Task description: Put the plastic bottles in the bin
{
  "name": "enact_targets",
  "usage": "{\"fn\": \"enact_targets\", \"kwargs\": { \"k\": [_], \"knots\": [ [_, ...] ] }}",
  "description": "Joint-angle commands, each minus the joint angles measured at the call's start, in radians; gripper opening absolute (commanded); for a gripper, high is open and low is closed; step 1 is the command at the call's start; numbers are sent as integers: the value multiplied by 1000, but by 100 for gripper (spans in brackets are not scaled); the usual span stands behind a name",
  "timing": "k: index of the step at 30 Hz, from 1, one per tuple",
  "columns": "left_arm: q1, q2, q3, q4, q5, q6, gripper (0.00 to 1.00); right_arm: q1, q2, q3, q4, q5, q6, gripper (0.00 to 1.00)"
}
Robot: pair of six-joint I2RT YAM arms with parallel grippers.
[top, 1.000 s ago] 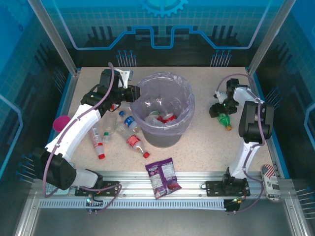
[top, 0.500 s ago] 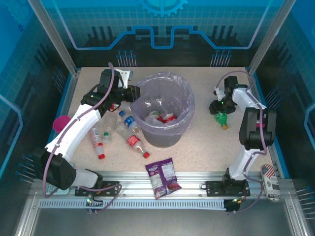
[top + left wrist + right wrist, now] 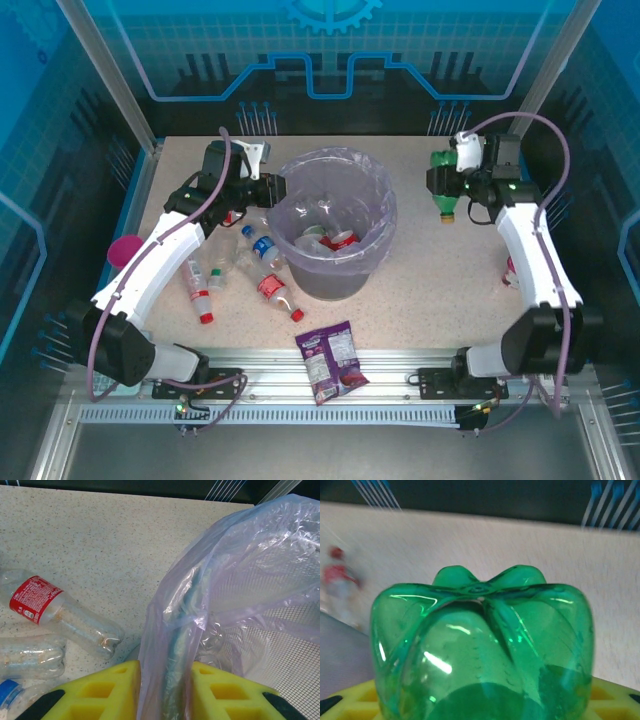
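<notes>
The bin (image 3: 386, 214), grey with a lavender bag, stands mid-table and holds several bottles (image 3: 336, 240). My left gripper (image 3: 272, 190) is shut on its left rim; in the left wrist view the yellow fingers (image 3: 100, 692) pinch the bagged rim (image 3: 177, 630). My right gripper (image 3: 447, 192) is shut on a green bottle (image 3: 442, 180), held in the air right of the bin, base up and cap down. Its base looms large in the right wrist view (image 3: 482, 640). Left of the bin lie a blue-labelled bottle (image 3: 263, 247) and red-labelled bottles (image 3: 272, 290), (image 3: 197, 285), (image 3: 37, 600).
A purple snack packet (image 3: 333, 360) lies at the near edge of the table. A pink round object (image 3: 124, 250) sits at the left wall. A small pink thing (image 3: 511, 273) shows beside the right arm. Blue enclosure walls ring the table.
The right gripper closed on the green bottle, lifted it off the table and swung it back and up beside the bin. The left arm kept still on the rim.
</notes>
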Motion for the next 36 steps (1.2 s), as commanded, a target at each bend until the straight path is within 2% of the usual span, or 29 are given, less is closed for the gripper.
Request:
{"fn": "enact_targets", "kwargs": {
  "k": [1,6,10,17,23,32,36],
  "knots": [
    [6,2,16,-7,10,-26,30,55,-66,54,97,-72,70,54],
    [-20,33,57,-37,-13,-25,30,177,-102,111,208,-140,138,54],
    [-39,56,83,-55,-30,-30,30,316,-61,169,260,-198,156,54],
    [-70,81,93,-18,-53,-77,30,516,69,231,234,-194,117,53],
    [-83,98,87,16,-71,-106,30,594,133,210,134,-110,51,54],
    [-97,131,98,42,-85,-128,30,642,195,144,17,23,-11,55],
    [-106,130,84,55,-99,-134,30,653,216,107,16,70,-6,56]
  ]
}}
